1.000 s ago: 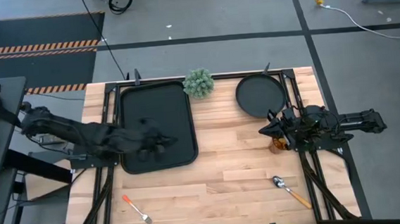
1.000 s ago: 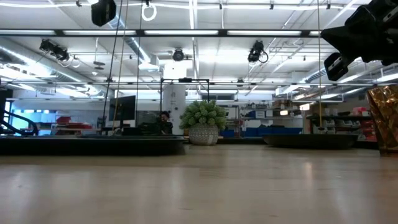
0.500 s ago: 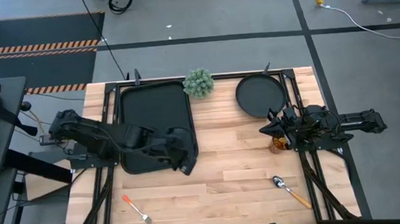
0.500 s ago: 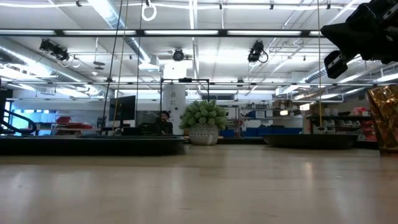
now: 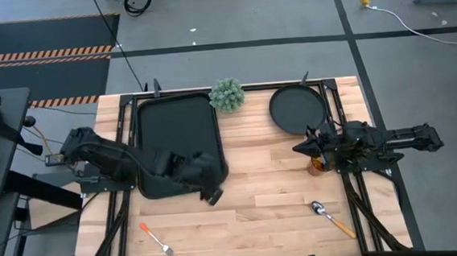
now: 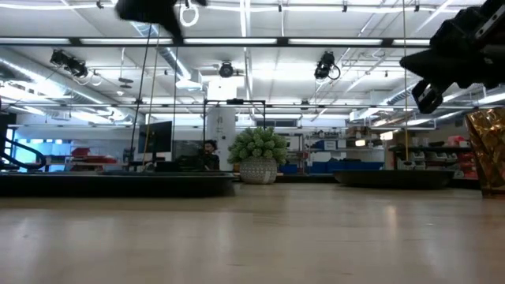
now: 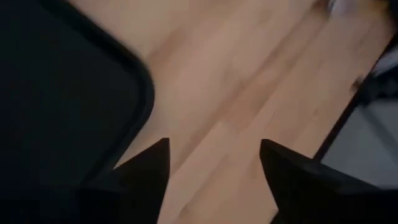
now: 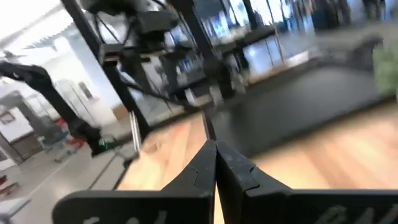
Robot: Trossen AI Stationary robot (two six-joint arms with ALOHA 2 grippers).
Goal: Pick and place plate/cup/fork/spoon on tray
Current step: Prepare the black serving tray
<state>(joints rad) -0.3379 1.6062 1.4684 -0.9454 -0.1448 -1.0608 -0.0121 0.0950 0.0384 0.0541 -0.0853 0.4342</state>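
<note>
The left hand is seen at the near right corner of the tray, its fingers spread apart with nothing between them and bare wood of the counter showing in the gap. The right hand is held above the counter just beside the cup, with its fingers pressed together and empty. The cup stands on the counter near its right edge, just in front of the plate, which lies at the far right. The tray lies at the far left with nothing on it. The fork lies near the front left, and the spoon near the front right. A green plant ball sits between the tray and the plate.
</note>
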